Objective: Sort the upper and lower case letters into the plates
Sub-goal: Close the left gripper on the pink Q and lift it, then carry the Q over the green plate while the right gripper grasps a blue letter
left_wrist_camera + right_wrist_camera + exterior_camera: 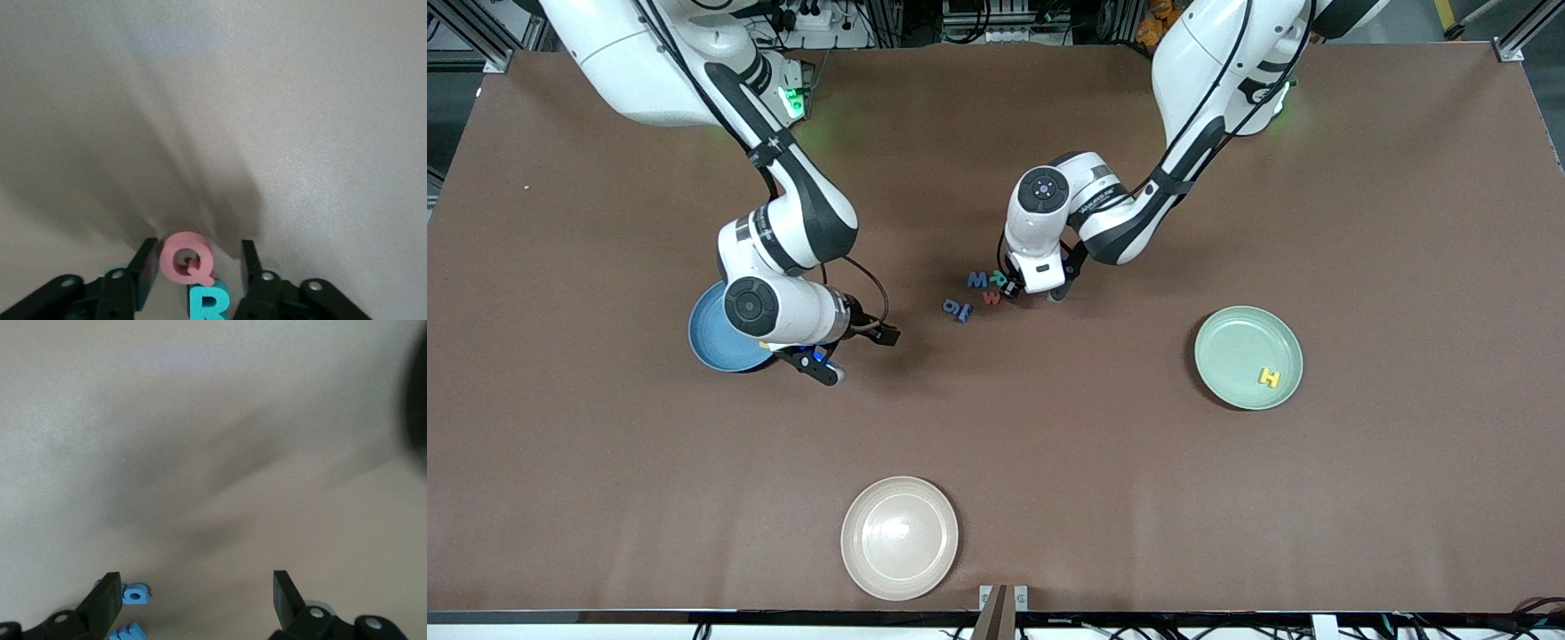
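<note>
Straddling the pink Q (187, 257), left gripper (199, 268) fingers stand apart; light, stiff, likely pinched across its sides; right gripper (197, 600) waits wide open at the frame's centre-left

Even overhead light, soft arm shadows on the brown tabletop (1360, 196); cream plate (899, 537) shows glare (wrist views washed out, pale, blurry near edges).

Matt brown table (1316, 178), glossy cream plate (899, 537), matt mint plate (1232, 342)

A robotics lab: aluminium framing (480, 36) edges the brown table (1405, 222).
</note>
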`<state>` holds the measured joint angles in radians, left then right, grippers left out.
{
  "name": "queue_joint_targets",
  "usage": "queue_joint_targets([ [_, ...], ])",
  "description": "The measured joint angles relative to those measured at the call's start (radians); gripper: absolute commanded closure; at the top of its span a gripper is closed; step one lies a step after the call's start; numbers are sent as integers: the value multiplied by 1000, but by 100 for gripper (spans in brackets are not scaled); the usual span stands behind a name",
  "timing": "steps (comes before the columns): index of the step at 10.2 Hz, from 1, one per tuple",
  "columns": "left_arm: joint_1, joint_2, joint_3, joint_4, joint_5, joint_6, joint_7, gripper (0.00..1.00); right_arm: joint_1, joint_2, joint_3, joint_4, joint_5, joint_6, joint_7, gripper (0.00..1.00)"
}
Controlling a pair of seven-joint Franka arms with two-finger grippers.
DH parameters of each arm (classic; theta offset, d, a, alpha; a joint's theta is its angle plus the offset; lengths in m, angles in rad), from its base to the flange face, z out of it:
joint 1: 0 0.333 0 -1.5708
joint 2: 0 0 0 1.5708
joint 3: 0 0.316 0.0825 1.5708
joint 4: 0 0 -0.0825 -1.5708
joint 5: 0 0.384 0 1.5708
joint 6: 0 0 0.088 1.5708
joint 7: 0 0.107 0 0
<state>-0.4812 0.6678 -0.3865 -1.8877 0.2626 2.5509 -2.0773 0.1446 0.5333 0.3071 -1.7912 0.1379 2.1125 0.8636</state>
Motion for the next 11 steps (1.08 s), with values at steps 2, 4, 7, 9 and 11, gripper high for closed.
queue_joint_targets([
  [2,0,9,0,0,0,3,0,68,0,1,0,0,-2,0,-1,0],
  [4,0,8,0,1,0,5,0,100,0,2,0,0,-3,0,-1,0],
  [7,3,4,1,6,29,11,0,100,0,3,0,0,-3,0,-1,0],
  [9,23,-27,4,20,62,12,17,100,0,4,0,0,-3,0,-1,0],
  [11,70,-80,8,24,63,11,105,100,7,5,1,2,-3,5,-1,0],
])
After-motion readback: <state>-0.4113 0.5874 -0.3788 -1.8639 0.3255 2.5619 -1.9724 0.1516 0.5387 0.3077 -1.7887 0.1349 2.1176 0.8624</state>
